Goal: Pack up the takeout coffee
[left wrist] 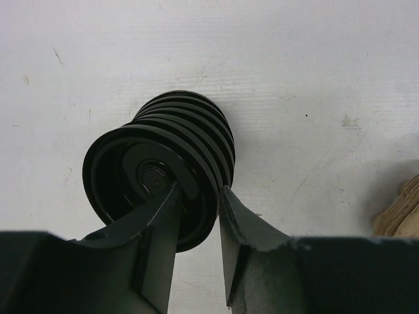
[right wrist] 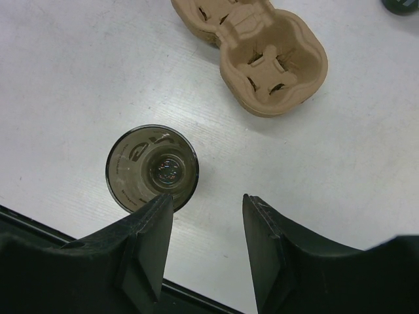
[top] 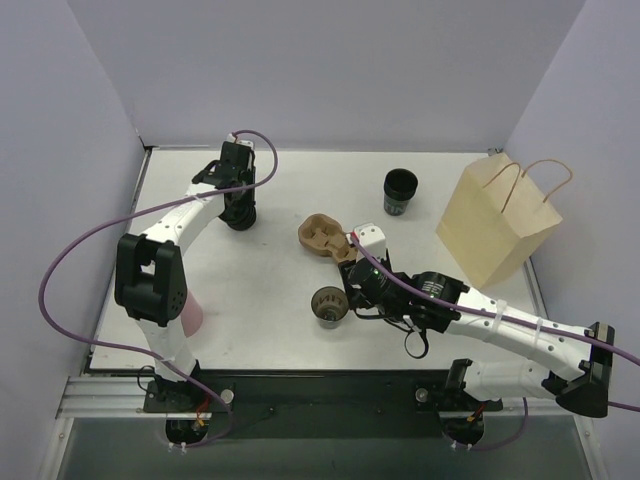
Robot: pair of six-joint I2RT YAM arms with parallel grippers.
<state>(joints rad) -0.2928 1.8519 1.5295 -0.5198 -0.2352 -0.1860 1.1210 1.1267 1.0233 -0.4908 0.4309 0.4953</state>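
The takeout coffee cup (top: 328, 305) is a single small black cup standing open, with no lid on it, near the table's front. In the right wrist view the cup (right wrist: 152, 167) sits just beyond my left fingertip, outside the jaws. My right gripper (top: 345, 288) is open and empty (right wrist: 206, 199). The brown pulp carrier (top: 325, 237) lies behind it, wells empty (right wrist: 265, 59). My left gripper (top: 240, 210) is on the stack of black lids (left wrist: 167, 163). Its jaws (left wrist: 198, 190) are parted around the top lid's rim, one finger inside and one outside.
A taller stack of lidless black cups (top: 400, 190) stands at the back right. A brown paper bag (top: 500, 222) with handles stands at the far right. A pink object (top: 191, 315) lies by the left arm's base. Walls enclose the table.
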